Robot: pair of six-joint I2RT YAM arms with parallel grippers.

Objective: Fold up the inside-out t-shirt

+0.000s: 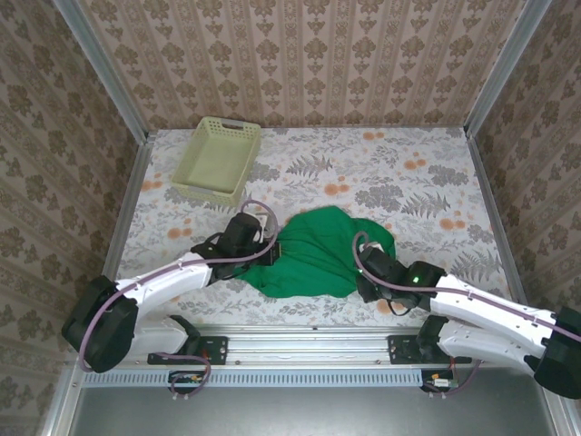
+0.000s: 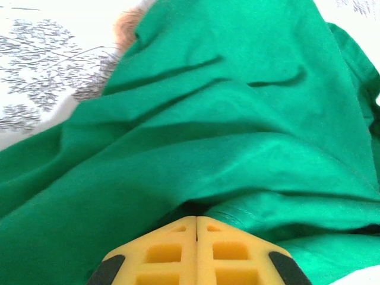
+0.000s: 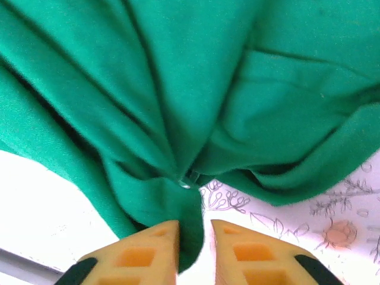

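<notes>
Left gripper (image 2: 196, 219) shut, apparently nipping the t-shirt (image 2: 208, 119); right gripper (image 3: 195, 225), jaws ajar around the t-shirt's near hem, could lose it.

Findings, colour and pattern only.

- T-shirt (image 1: 313, 250): plain bright green, no print.
- Basket (image 1: 218, 159): pale yellow-green lattice.
- Desk (image 1: 427, 173): white ground with grey fern leaves and orange blossoms.
- Walls (image 1: 309, 54): beige wallpaper with brown floral motifs in vertical stripes.
- Left end effector (image 2: 196, 222) and right end effector (image 3: 195, 228): yellow fingers with black outer trim.
- Left arm (image 1: 163, 282) and right arm (image 1: 490, 304): white shells with black joints.
</notes>
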